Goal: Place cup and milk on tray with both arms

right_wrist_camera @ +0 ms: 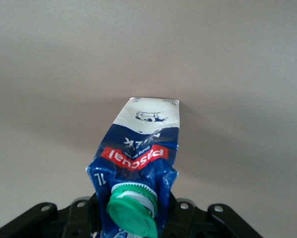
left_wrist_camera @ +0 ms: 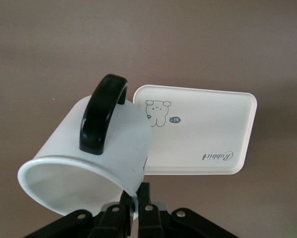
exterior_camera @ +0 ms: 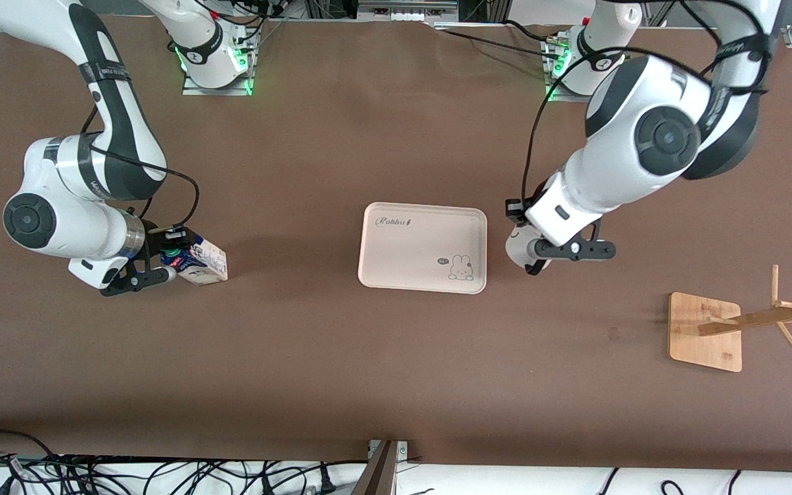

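At the front view's left, the right tool [exterior_camera: 152, 265] pinches the blue-and-white gable-top milk carton [exterior_camera: 200, 260] above the brown desk [exterior_camera: 300, 357]. The left tool [left_wrist_camera: 136, 206] clamps the white black-handled mug [left_wrist_camera: 89, 158] (tilted) just beside the cream rectangular tray [exterior_camera: 396, 268] at centre. Level the mug and keep both loads apart over the tray.

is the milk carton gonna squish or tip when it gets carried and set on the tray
The milk carton looks dented and creased near its green cap, so it probably gives under the right gripper. It stands taller than its base, so it may tip when set on the tray.
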{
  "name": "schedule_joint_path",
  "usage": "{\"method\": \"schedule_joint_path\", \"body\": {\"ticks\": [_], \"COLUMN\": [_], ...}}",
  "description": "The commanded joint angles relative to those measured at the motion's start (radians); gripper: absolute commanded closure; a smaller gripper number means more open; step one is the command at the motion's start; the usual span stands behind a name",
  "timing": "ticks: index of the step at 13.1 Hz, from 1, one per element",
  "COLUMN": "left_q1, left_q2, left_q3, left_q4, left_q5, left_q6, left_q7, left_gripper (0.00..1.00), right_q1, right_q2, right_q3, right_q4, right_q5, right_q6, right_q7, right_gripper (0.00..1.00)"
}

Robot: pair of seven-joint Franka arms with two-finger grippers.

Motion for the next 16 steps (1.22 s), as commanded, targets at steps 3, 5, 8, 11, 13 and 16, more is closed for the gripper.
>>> {"method": "schedule_joint_path", "body": {"ticks": [3, 5, 8, 11, 13, 16], "left_q1": [-0.093, -0.109, -0.174, -0.253, -0.267, -0.250], "left_q2": [0.184, 0.224, 0.297, 0.345, 0.354, 0.362], "left_q3": [0.007, 0.008, 0.011, 0.036, 0.034, 0.037], "left_q4": [0.069, 0.114, 0.133, 0.138, 0.139, 0.139], "left_q5": [-0.003, -0.006, -0.003, 0.040, 0.038, 0.037], "left_q6": [-0.024, -0.022, -0.010, 0.018, 0.018, 0.016], "left_q7": [-0.103, -0.137, -0.247, -0.306, -0.381, -0.387], "left_gripper": [1.00, 1.00, 1.00, 1.00, 1.00, 1.00], "right_q1": [0.044, 0.093, 0.156, 0.236, 0.256, 0.256], "right_q2": [-0.004, -0.005, -0.003, 0.016, 0.023, 0.023], "right_q3": [0.008, 0.008, 0.008, 0.008, 0.008, 0.008], "right_q4": [0.118, 0.143, 0.175, 0.204, 0.207, 0.207], "right_q5": [0.011, 0.041, 0.097, 0.105, 0.103, 0.103], "right_q6": [-0.139, -0.159, -0.170, -0.168, -0.164, -0.165], "right_q7": [0.090, 0.120, 0.192, 0.299, 0.333, 0.338], "right_gripper": [0.61, 0.60, 0.60, 0.60, 0.60, 0.60]}}
